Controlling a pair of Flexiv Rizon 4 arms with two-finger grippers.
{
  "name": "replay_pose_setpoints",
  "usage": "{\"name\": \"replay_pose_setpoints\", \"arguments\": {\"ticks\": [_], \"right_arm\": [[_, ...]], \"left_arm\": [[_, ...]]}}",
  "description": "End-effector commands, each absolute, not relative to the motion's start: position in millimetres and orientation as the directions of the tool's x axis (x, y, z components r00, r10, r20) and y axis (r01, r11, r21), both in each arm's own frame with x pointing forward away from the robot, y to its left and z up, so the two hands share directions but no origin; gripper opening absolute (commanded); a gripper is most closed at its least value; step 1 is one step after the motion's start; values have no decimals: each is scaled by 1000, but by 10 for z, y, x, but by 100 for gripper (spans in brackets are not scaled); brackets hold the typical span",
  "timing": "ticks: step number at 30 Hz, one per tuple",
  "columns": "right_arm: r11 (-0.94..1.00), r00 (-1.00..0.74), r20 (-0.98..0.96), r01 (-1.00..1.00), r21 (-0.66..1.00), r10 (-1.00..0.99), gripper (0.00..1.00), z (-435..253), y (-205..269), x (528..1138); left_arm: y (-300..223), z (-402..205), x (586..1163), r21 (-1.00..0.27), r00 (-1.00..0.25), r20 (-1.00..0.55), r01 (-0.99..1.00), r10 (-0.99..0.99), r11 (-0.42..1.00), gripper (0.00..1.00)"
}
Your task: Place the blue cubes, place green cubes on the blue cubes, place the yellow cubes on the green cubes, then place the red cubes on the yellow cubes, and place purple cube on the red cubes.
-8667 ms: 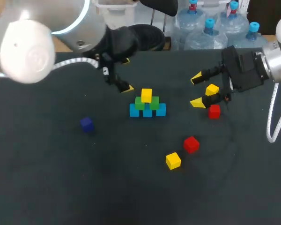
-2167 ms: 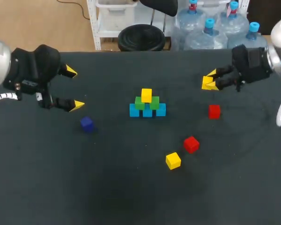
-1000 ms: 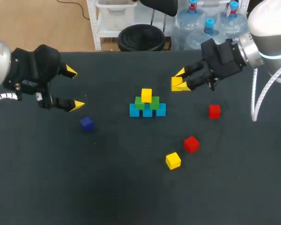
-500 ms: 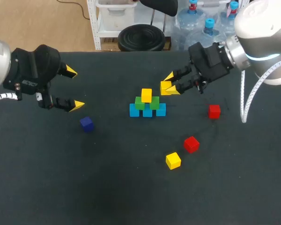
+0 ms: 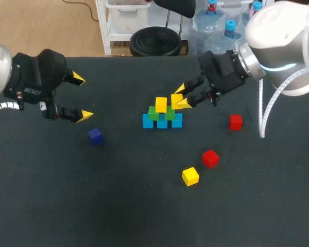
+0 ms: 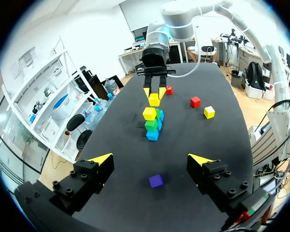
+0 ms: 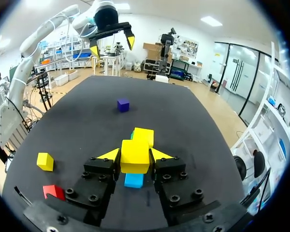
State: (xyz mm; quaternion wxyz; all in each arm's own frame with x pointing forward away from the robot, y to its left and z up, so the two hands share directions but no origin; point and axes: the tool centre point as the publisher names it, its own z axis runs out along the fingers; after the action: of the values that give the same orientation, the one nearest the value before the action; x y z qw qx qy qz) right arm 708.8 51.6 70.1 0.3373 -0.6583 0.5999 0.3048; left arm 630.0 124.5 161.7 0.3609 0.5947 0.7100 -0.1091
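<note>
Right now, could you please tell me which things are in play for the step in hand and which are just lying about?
In play: right end effector, shut on the carried yellow cube; stacked yellow cube; green cubes beneath; blue cubes at the base.
Lying about, for later steps: two red cubes; loose yellow cube; purple cube; left end effector, open.

The stack (image 5: pixel 161 114) stands mid table (image 5: pixel 118 206); the right pincer (image 5: pixel 180 96) holds a cube (image 5: pixel 175 99) beside its top; a lone cube (image 5: pixel 95 136) lies left, three loose cubes (image 5: pixel 210 158) right.
</note>
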Motion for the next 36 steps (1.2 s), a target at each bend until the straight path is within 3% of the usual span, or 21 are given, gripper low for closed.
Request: {"name": "replay_pose_setpoints", "arguments": {"ticks": [1,36], "right_arm": [[-40,85,-806,-996,-77,-585,0,681,535,7055],[-3,48,-821,-998,-56,-569,0,576,603,7143]], "left_arm": [[1268,1606,6293,277,-25,-649,923,761,266,100],[1268,1606,6293,277,-25,-649,923,761,266,100]]}}
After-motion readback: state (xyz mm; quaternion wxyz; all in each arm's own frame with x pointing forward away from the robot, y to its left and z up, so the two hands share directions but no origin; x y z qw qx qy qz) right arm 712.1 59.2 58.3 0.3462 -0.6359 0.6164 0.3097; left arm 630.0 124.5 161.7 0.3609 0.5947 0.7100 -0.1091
